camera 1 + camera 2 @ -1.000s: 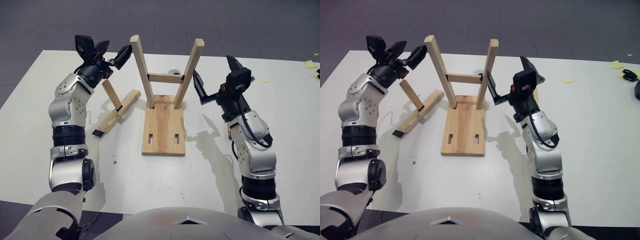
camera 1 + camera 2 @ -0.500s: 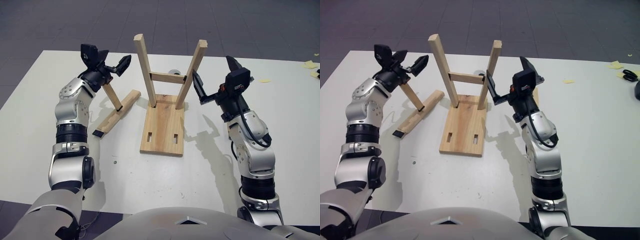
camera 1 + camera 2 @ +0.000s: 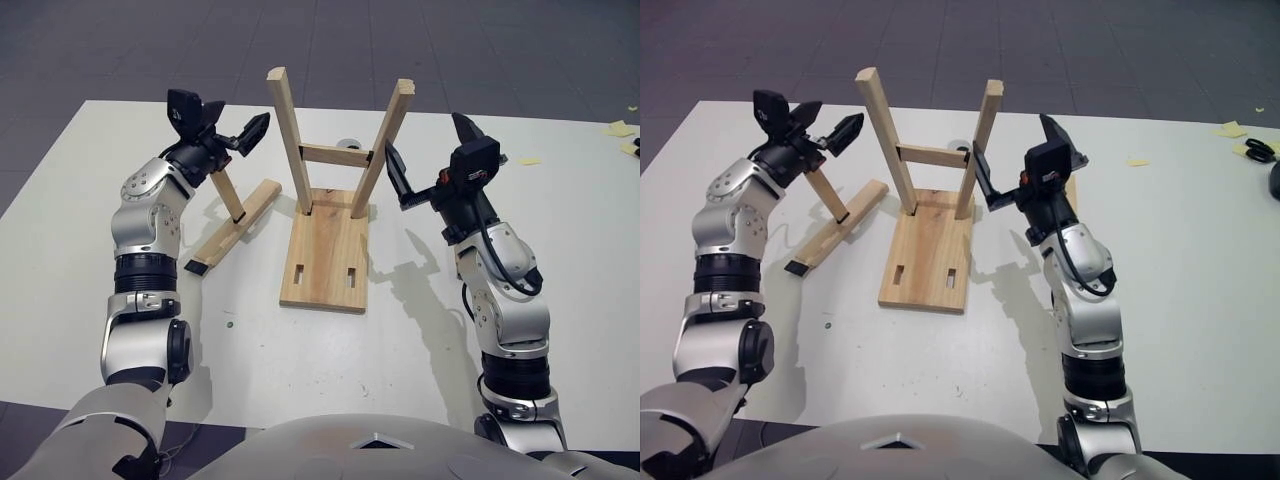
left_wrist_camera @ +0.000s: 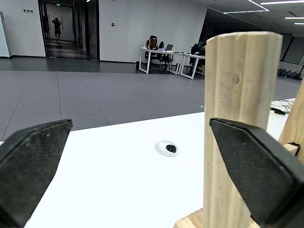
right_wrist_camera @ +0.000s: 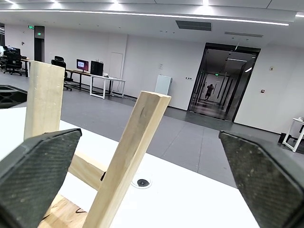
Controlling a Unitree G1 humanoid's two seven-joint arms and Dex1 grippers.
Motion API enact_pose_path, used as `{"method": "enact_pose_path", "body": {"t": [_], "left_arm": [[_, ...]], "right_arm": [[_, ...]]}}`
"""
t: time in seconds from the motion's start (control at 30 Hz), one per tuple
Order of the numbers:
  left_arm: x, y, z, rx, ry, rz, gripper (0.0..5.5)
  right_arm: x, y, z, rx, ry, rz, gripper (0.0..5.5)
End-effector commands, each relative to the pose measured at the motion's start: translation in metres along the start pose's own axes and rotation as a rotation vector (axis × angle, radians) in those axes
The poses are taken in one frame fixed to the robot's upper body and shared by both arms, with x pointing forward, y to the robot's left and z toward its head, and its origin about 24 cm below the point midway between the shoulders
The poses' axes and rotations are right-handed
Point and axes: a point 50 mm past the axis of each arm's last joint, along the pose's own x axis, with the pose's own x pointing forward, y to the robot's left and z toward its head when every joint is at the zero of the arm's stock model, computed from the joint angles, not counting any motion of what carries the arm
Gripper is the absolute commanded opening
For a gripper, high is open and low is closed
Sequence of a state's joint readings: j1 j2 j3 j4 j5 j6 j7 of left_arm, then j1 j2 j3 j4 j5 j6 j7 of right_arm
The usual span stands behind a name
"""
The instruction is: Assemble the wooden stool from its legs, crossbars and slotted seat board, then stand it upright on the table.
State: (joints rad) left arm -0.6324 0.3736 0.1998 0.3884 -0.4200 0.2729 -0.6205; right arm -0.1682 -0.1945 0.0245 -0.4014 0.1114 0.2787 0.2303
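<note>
Seat board [image 3: 325, 262]: one, flat on the desk [image 3: 90, 200], about midway between the two arms.
Empty slots [image 3: 302, 271]: two, side by side at the board's near end.
Standing legs [image 3: 290, 140]: two, set in the board's far end, leaning apart toward their tops.
Joined crossbar [image 3: 330, 155]: one, spanning the standing legs partway up.
Loose leg [image 3: 235, 225]: one, flat on the desk just left of the board, dark tip at its near end.
Loose crossbar [image 3: 225, 190]: one, rising tilted from the loose leg.
Left arm: elbow bent, forearm raised; left gripper [image 3: 222, 122] above the loose crossbar's top, aimed toward the standing legs; jaws wide, holding nothing.
Right arm: forearm near upright; right gripper [image 3: 428, 146] just beside the right-hand standing leg at joined-crossbar height; jaws wide, gripping nothing; contact with the leg unclear.
</note>
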Motion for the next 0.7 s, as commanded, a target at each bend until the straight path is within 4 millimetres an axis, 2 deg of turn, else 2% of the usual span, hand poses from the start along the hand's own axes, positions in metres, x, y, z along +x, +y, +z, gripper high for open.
{"method": "enact_pose_path", "body": {"t": [0.03,0.13,0.2,0.23,0.33,0.47,0.53,0.6,0.7], "left_arm": [[0.001,-0.002,0.051,0.068,-0.147,0.006,5.37],[0.001,-0.008,0.071,0.082,-0.214,-0.004,5.37],[0.001,-0.012,0.075,0.088,-0.226,-0.014,5.37],[0.002,-0.011,0.071,0.089,-0.211,-0.012,5.37],[-0.002,-0.003,0.032,0.061,-0.085,0.044,5.37],[-0.021,0.003,-0.048,-0.003,0.179,0.105,5.37],[-0.032,0.005,-0.073,-0.022,0.246,0.13,5.37],[-0.033,0.002,-0.078,-0.049,0.238,0.127,5.37],[-0.026,-0.005,-0.069,-0.057,0.196,0.097,5.37]], "right_arm": [[-0.001,0.001,0.0,0.001,0.007,0.006,5.4],[-0.002,0.001,0.0,0.002,0.006,0.007,5.4],[-0.002,0.002,0.001,0.002,0.004,0.009,5.4],[-0.002,0.001,0.001,0.005,0.003,0.007,5.4],[-0.001,0.001,0.001,0.012,0.002,0.004,5.4],[0.0,0.001,0.001,0.011,0.006,0.008,5.4],[0.0,0.001,0.0,0.01,0.008,0.012,5.4],[0.0,0.0,0.0,0.009,0.01,0.015,5.4],[-0.001,-0.001,0.0,0.007,0.013,0.012,5.4]]}}
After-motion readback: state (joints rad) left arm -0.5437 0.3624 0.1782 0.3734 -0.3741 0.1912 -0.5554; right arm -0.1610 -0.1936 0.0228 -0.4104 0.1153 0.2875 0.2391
